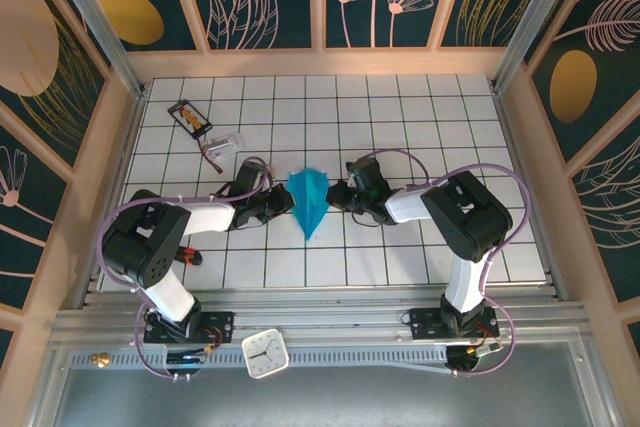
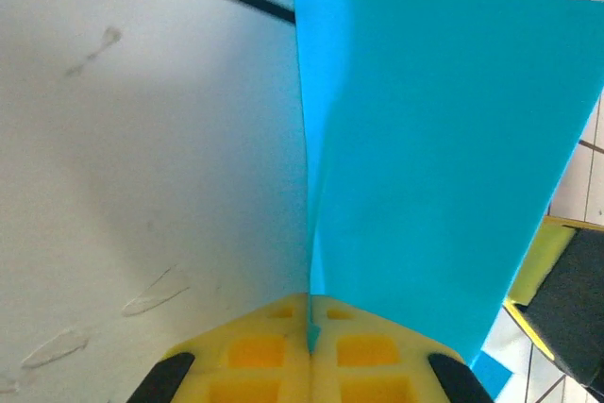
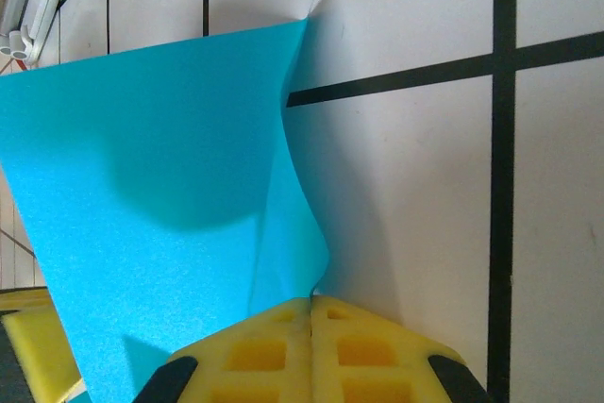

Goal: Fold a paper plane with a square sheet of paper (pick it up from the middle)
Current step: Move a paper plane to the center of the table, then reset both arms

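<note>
While the left gripper (image 2: pixel 310 326) and the right gripper (image 3: pixel 311 313) are each clenching one side of the paper plane (image 1: pixel 308 202), which is sitting between them at the middle of the bench (image 1: pixel 400 137), any uneven pull is threatening to tear the paper or spring its crease open.

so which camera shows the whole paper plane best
The top external view: the paper plane shows whole there, a teal dart pointing toward the arm bases, between the left gripper and right gripper. Each wrist view gives a close-up of one teal flap pinched in that gripper's shut jaws.
</note>
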`<act>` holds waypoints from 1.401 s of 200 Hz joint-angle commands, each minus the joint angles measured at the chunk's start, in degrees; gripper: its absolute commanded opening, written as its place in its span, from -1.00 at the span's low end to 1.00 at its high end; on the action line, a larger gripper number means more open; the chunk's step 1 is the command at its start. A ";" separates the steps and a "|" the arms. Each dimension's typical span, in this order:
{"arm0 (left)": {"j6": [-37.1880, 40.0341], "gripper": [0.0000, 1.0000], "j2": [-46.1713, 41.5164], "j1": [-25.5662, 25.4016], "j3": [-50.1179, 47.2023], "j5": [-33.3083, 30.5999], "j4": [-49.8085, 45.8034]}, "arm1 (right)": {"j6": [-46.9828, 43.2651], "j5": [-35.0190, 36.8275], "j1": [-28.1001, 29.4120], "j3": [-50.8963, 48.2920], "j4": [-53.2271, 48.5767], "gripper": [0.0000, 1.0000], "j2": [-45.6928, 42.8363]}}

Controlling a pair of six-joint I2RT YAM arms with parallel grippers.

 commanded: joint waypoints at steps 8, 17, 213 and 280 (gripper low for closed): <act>-3.36 -0.62 -1.66 0.39 -1.63 0.89 3.63 | -1.95 0.58 -0.44 0.68 -1.73 -0.93 -1.25; -3.50 -0.52 -2.19 0.41 -1.72 1.36 3.76 | -2.25 0.26 -0.58 1.03 -2.07 -0.89 -1.22; 36.54 0.98 -24.70 11.07 -13.70 -59.14 26.35 | -43.29 55.43 -16.97 -4.48 -0.01 0.90 -15.11; 41.86 0.98 -16.12 20.11 -13.49 -46.79 30.18 | -45.87 31.89 -28.99 -17.60 23.49 0.88 -17.27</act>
